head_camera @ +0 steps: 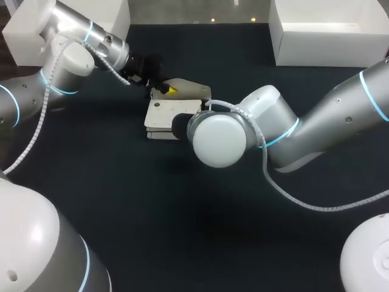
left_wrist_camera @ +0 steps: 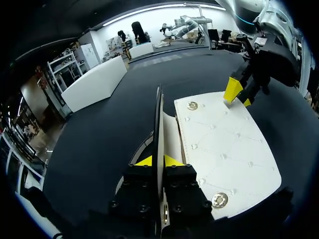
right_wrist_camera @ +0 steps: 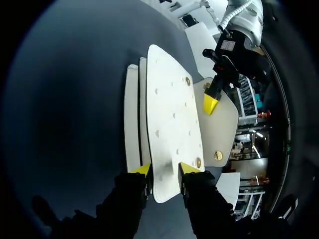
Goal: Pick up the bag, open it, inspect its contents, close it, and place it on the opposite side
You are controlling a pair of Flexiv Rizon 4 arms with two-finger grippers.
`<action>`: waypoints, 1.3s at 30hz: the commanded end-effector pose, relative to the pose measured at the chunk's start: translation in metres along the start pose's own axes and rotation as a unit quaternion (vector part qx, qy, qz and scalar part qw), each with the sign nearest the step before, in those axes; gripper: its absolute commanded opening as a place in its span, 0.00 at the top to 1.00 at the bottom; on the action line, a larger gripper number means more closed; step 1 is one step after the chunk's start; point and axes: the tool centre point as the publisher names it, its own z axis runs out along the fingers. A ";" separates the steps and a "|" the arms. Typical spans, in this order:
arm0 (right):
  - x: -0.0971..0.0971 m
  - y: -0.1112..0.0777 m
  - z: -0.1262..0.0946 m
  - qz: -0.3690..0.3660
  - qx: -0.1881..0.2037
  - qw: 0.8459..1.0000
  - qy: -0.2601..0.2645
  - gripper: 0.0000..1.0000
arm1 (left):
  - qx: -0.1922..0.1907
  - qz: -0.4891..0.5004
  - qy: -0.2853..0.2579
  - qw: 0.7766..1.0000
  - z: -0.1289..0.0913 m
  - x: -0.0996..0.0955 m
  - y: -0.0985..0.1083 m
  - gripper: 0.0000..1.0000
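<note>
bag [head_camera: 165, 113]: white, mid-counter [head_camera: 121, 201], flap [right_wrist_camera: 223, 127] open | left claw [left_wrist_camera: 158, 160]: clenched on flap's edge, far side | right claw [right_wrist_camera: 165, 169]: grasping bag's right end

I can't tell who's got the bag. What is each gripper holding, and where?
Both hold the bag: the left gripper pinches the open flap's edge; the right gripper clamps the other end.
</note>
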 end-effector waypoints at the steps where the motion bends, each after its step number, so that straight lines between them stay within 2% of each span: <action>1: -0.014 -0.002 -0.022 0.002 -0.005 1.000 0.010 0.00 | 0.011 0.002 0.025 1.000 -0.008 -0.017 0.001 1.00; 10: -0.043 0.004 -0.051 -0.014 -0.018 1.000 0.013 0.00 | 0.017 -0.009 0.051 0.999 -0.026 -0.031 -0.012 1.00; 11: -0.046 0.005 -0.052 -0.017 -0.016 1.000 0.013 0.10 | 0.018 -0.012 0.052 0.998 -0.028 -0.032 -0.013 1.00; 12: -0.049 0.006 -0.053 -0.020 -0.013 1.000 0.011 0.25 | 0.019 -0.013 0.055 0.998 -0.030 -0.032 -0.015 1.00; 13: -0.051 0.007 -0.053 -0.022 -0.012 1.000 0.010 0.47 | 0.019 -0.014 0.056 0.998 -0.031 -0.032 -0.017 1.00; 14: -0.054 0.009 -0.054 -0.024 -0.011 1.000 0.009 0.58 | 0.018 -0.015 0.058 0.998 -0.033 -0.032 -0.019 1.00; 16: -0.059 0.011 -0.054 -0.029 -0.007 1.000 0.005 1.00 | 0.019 -0.018 0.061 0.998 -0.037 -0.032 -0.022 1.00; 23: -0.073 0.017 -0.056 -0.034 0.002 0.999 0.006 1.00 | 0.016 -0.030 0.055 0.998 -0.050 -0.035 -0.030 1.00; 32: -0.086 0.020 -0.052 -0.024 0.015 0.999 0.032 1.00 | 0.038 -0.044 0.054 0.997 -0.070 -0.037 -0.038 1.00; 39: -0.090 0.020 -0.052 -0.021 0.008 0.999 0.043 1.00 | 0.038 -0.044 0.054 0.997 -0.070 -0.037 -0.038 1.00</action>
